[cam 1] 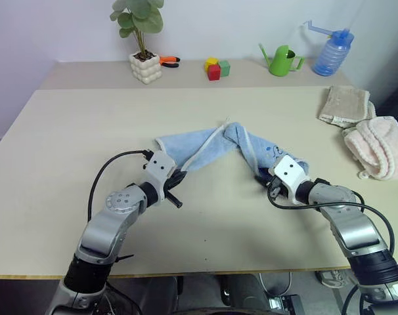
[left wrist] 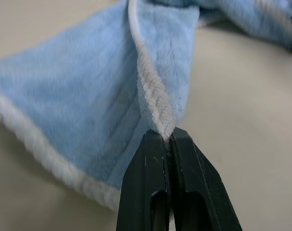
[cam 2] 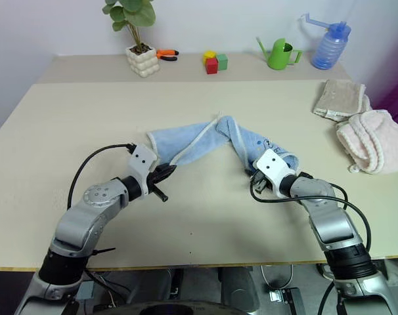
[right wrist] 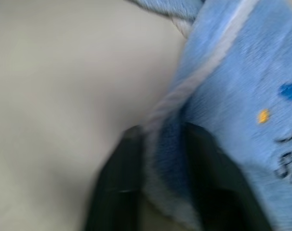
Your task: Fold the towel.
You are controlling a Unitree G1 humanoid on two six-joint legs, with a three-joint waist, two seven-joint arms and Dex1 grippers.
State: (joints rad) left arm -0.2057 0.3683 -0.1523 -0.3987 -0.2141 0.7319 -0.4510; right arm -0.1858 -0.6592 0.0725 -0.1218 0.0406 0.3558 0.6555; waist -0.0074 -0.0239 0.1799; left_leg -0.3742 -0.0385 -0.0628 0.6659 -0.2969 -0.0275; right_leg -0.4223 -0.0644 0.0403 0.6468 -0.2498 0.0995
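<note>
towel: the light blue towel is lying bunched and twisted near the middle of the table, forming a peaked, upside-down V with the apex on the far side and one end trailing toward each arm
left gripper: the left gripper is pinching the whitish hem at the towel's left near end, fingers pressed together on the cloth, as the left wrist view is showing plainly
right gripper: the right gripper is closing on the towel's right near end, cloth sitting between its two black fingers; the picture is blurring a bit but the fabric is clearly in the gap
print: small dark and orange marks are showing on the right end
progress: judging early stage; only the left end is being gripped so far, but no neat fold is showing yet, the cloth is crumpled and twisted at its middle
left to do: probably spreading it flat, then bringing edges together and squaring the fold
risk: twist at the apex is likely carrying into the fold
not task: pink fluffy towel and beige cloth are lying at far right, well apart from the towel
clutter: plant pot, blocks, green watering can and blue bottle are sitting along the far edge
</note>
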